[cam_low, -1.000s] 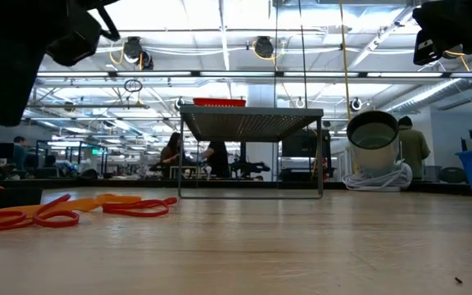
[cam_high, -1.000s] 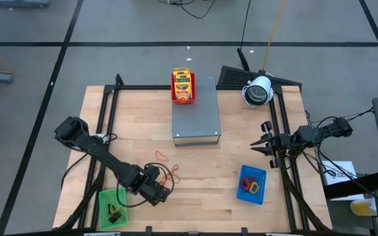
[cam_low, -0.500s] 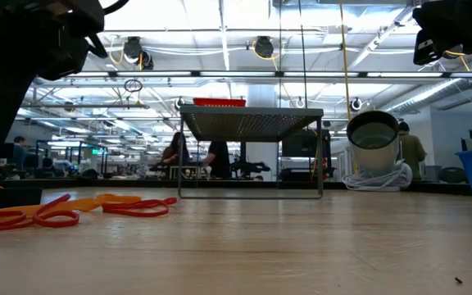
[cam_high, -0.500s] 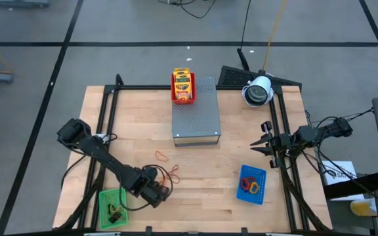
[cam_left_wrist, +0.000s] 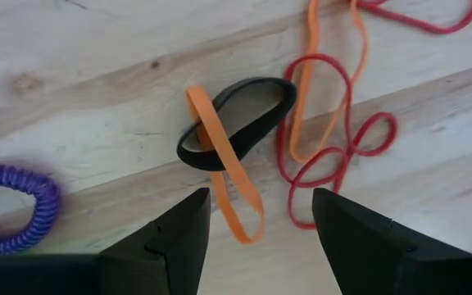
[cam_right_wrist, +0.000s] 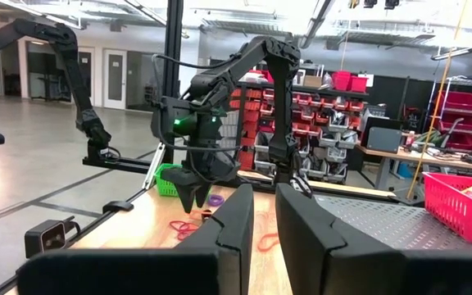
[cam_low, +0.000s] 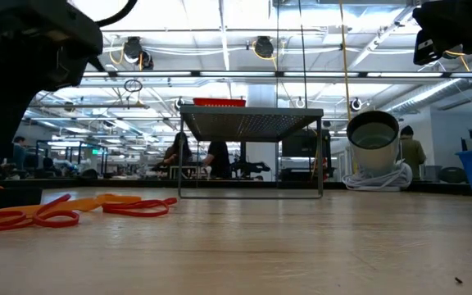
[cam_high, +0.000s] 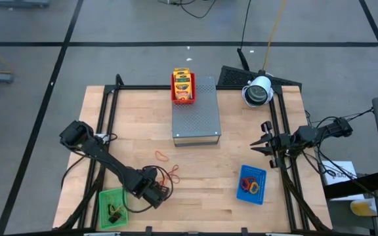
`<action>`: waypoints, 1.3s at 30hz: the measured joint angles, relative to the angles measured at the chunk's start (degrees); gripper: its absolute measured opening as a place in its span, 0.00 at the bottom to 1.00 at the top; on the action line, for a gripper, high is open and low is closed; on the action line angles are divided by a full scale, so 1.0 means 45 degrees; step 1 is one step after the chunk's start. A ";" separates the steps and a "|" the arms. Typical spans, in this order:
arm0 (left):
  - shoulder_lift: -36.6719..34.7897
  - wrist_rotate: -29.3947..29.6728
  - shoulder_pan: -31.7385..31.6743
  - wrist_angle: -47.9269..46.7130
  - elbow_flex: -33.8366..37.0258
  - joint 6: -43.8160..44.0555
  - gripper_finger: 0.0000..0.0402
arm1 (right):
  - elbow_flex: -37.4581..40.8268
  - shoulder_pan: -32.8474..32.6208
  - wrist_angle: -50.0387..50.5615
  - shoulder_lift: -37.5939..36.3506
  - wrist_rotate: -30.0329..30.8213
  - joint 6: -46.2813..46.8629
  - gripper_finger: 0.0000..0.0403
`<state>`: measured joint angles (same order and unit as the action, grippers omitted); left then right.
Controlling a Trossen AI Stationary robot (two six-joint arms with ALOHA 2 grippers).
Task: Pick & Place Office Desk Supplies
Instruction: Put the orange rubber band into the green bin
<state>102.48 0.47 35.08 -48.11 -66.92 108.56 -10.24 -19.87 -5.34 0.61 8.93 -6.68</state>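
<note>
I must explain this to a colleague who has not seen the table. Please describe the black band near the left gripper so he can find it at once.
On the wooden table, go to the near-left part, where the left gripper hangs open above a tangle of rubber bands. The black band lies flat there, an orange band crossing over it. It is the only dark loop, and wider than the thin red band beside it.

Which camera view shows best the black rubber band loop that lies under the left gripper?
The left wrist view: the black rubber band loop lies flat on the wood, crossed by an orange band, between the open left gripper fingers. In the high view the gripper hides it. The low and right wrist views do not show it clearly.
</note>
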 joint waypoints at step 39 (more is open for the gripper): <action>-0.0560 -0.0290 0.0317 0.0348 -0.0015 -0.1673 0.01 | 0.0000 -0.0001 0.0000 0.0012 -0.0002 -0.0005 0.11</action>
<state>99.97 -0.83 36.51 -46.54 -66.98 101.03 -10.24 -19.87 -5.34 0.67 8.92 -6.70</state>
